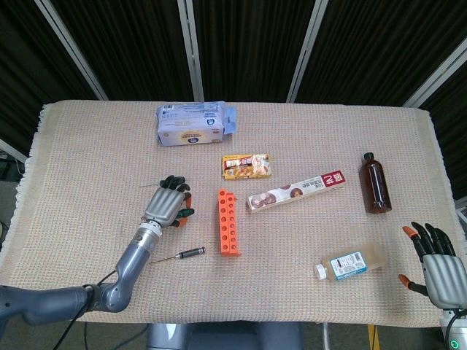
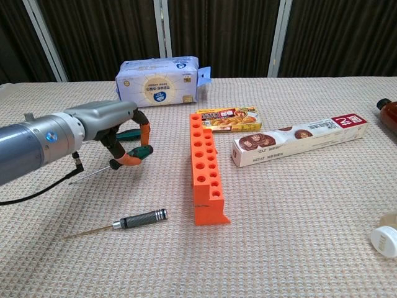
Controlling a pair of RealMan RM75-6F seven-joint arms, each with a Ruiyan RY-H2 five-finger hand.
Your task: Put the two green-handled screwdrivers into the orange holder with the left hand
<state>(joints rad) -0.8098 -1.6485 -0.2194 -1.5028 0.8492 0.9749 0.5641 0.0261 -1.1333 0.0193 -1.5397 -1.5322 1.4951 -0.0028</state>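
Screwdriver (image 2: 127,155) with the green handle sits pinched in the left hand (image 2: 115,127), lifted off the table (image 1: 87,146), its thin shaft slanting down and away to the left. The orange holder (image 2: 205,164) stands just to the hand's right — long axis running away from the robot, holes upward. A second green handle (image 2: 128,133) shows behind the fingers. The right hand (image 1: 438,262) rests spread, empty, well apart.

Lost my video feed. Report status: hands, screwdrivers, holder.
Left hand holds one green-handled screwdriver off the cloth; second green handle under the fingers. Right hand open, idle. Orange holder empty, path clear.
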